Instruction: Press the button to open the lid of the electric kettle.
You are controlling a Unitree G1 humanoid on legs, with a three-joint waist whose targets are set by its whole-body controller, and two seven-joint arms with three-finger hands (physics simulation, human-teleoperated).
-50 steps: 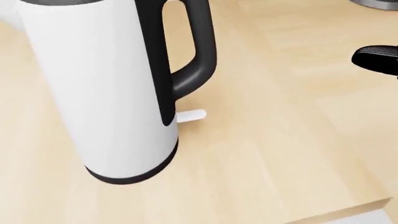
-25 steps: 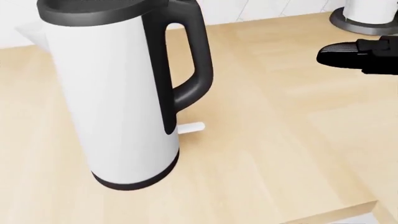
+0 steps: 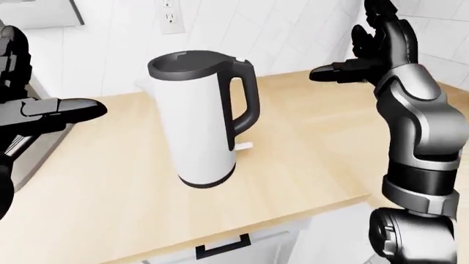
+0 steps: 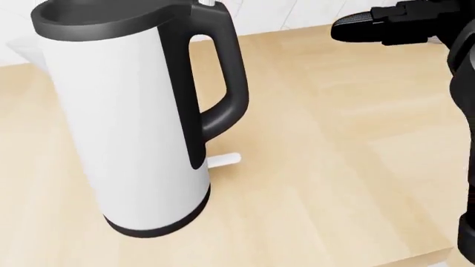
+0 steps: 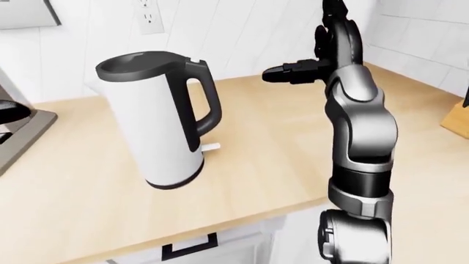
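**One kettle, two free hands, loads of bare counter**

So there's exactly one electric kettle (image 3: 204, 124) here, white body with a black handle and black lid, standing upright on the wooden counter (image 3: 308, 148). In the left-eye view it sits a bit left of centre, well in from the counter's near edge along the bottom and short of the tiled wall at the top. Lid's down. The little light button (image 3: 239, 60) sits at the top of the handle, and nothing is touching it. One small white tab (image 4: 224, 161) pokes out at the base, under the handle.

Two hands in view. The right hand (image 5: 323, 52) is up high to the right of the kettle, fingers spread and released, holding nothing, with one finger (image 5: 290, 72) pointing left toward the kettle but well apart from it. The left hand (image 3: 33, 113) comes in from the left edge of the left-eye view, also unclenched and empty, one finger stretched toward the kettle with a clear gap between.

Room-wise: the wood to the right of the kettle is bare all the way to the counter edge (image 3: 323, 204), and there's open space on its left too. One wall outlet (image 3: 170, 16) is above it, one drawer handle (image 5: 188, 246) below the edge, and one wooden block (image 5: 458, 118) at the far right of the right-eye view.
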